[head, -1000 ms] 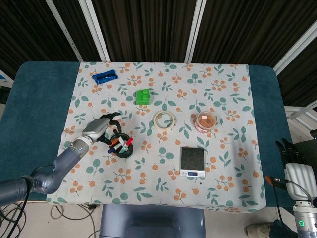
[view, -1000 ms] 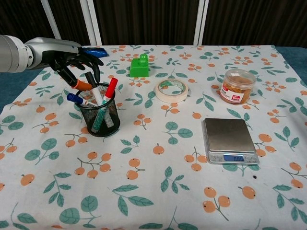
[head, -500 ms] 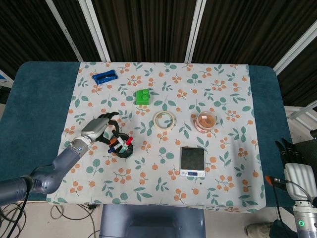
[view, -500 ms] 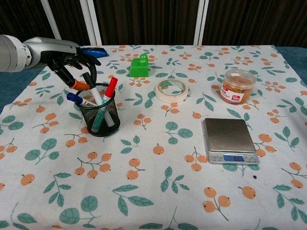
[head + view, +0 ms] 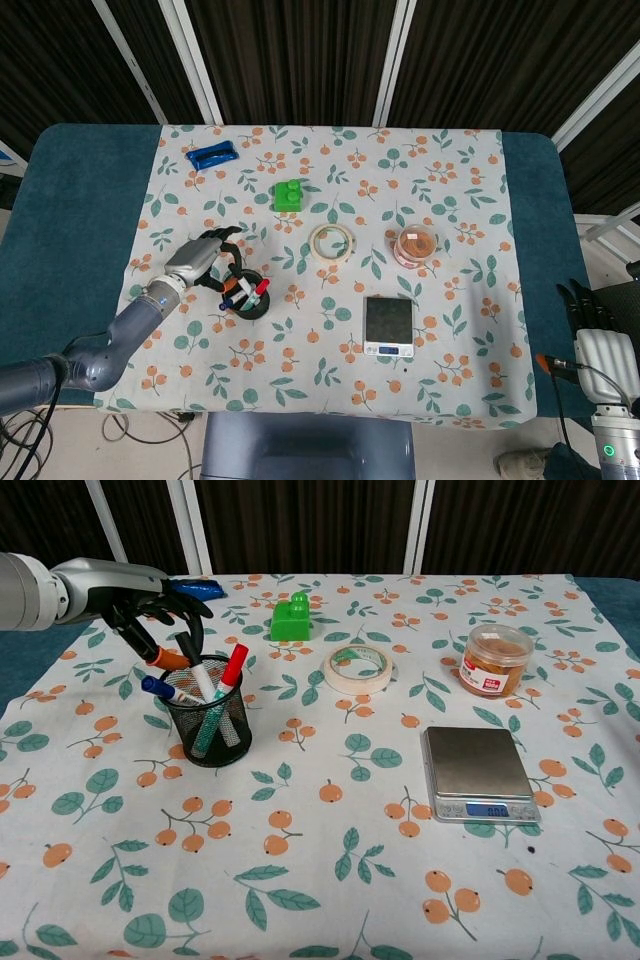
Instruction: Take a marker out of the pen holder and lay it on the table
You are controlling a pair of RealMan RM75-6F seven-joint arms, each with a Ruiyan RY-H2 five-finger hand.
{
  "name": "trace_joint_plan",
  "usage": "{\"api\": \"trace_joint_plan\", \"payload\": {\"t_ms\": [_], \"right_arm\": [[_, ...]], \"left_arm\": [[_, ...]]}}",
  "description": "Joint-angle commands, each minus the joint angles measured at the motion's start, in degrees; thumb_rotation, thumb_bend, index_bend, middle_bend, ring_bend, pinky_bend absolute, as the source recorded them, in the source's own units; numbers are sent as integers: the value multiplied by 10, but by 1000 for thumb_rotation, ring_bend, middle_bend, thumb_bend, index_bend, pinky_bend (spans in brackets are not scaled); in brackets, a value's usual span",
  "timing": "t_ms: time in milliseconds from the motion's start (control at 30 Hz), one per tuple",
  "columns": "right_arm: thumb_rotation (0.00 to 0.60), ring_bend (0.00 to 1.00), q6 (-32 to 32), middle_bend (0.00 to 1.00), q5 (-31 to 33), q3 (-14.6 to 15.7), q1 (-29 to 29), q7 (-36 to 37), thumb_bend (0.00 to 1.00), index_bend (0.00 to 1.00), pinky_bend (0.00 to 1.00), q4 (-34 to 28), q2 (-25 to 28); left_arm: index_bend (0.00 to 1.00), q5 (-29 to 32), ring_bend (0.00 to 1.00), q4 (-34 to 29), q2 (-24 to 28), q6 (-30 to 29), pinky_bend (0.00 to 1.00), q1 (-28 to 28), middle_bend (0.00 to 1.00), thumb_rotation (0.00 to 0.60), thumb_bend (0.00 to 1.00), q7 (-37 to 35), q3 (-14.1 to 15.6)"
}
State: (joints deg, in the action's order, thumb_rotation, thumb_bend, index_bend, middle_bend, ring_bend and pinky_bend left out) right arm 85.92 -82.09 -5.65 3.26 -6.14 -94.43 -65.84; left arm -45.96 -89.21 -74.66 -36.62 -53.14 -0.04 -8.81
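Left hand (image 5: 140, 595) fingers (image 5: 158, 630) curl around the orange-capped marker (image 5: 172, 660) (in the pen holder (image 5: 207, 725))

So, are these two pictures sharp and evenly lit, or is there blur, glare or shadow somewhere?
Chest view: sharp and evenly lit, the pen holder casting only a faint shadow, and the left hand not blurred. Head view: also sharp but wider, so everything is small; the right hand sits at the dim frame edge.

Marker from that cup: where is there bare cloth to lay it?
Free: the near stretch in front of the pen holder and left of the scale. Crowded: around the holder, where the left robot hand hovers, and between tape roll and green block.
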Motion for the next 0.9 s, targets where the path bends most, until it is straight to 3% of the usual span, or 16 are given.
{"api": "trace_joint_plan", "payload": {"t_ms": [33, 600, 800, 900], "right_arm": [[600, 64, 0, 0, 0, 0, 0, 0, 156, 71, 173, 0, 0], [600, 64, -2, 0, 0, 1, 0, 1, 156, 71, 173, 0, 1], [600, 64, -3, 0, 1, 1, 0, 0, 155, 71, 173, -1, 1], [600, 64, -2, 0, 1, 1, 0, 0, 156, 71, 173, -1, 1]], "left_arm": [[510, 1, 0, 0, 0, 1, 0, 0, 51, 600, 364, 1, 1], [516, -18, 0, -47, 36, -1, 0, 9, 51, 600, 383, -22, -17], [519, -43, 0, -88, 69, -5, 0, 19, 51, 600, 384, -38, -29], [520, -60, 0, -138, 117, -12, 0, 32, 51, 600, 383, -58, -45]]}}
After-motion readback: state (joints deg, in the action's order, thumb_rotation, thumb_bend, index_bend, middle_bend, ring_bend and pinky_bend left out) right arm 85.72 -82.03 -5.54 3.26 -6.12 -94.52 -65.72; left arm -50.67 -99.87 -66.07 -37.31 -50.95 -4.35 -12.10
